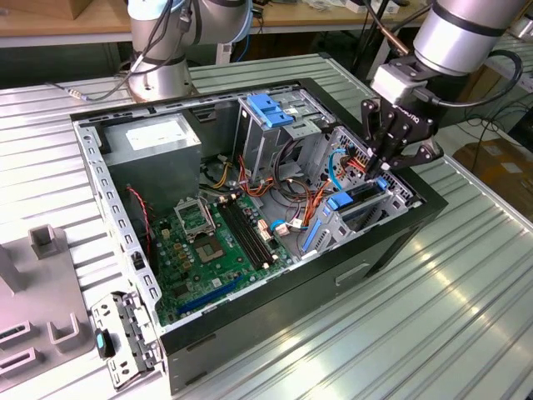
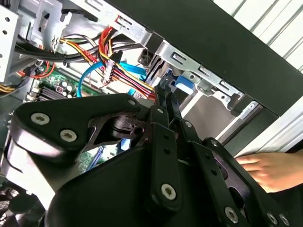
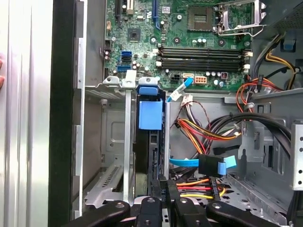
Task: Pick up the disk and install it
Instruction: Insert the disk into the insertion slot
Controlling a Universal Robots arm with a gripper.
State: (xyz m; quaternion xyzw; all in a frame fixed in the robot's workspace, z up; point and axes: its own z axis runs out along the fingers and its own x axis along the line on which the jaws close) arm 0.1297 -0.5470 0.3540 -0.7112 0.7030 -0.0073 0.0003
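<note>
gripper (image 1: 385, 173): fingers pinched on the disk's edge
disk (image 3: 150, 137): upright in drive bay – blue rails showing
case (image 1: 366, 267): open, on table

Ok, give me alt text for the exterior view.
A robot arm's gripper reaches into an open computer case on a ribbed metal table, at the disk with blue rails in a bay by the green motherboard.
</note>
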